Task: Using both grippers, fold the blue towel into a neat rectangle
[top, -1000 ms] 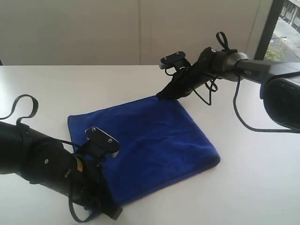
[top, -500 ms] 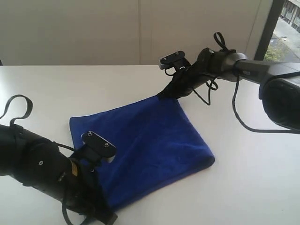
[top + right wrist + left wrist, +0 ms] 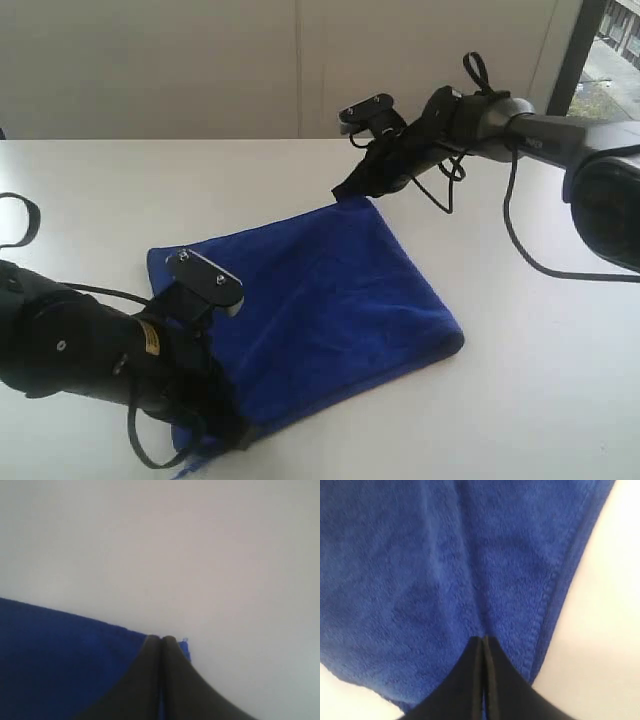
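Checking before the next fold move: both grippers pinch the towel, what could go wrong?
1. The right gripper holds only the very corner of the towel; it could slip free on a lift.
2. The left gripper bites in from the hem, cloth puckered there, so the fold may skew.

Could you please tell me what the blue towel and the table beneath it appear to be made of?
The blue towel looks like soft microfibre or fleece: fuzzy matte pile and a stitched hem. The table is smooth, plain white with no grain showing, perhaps laminate; its core cannot be told.
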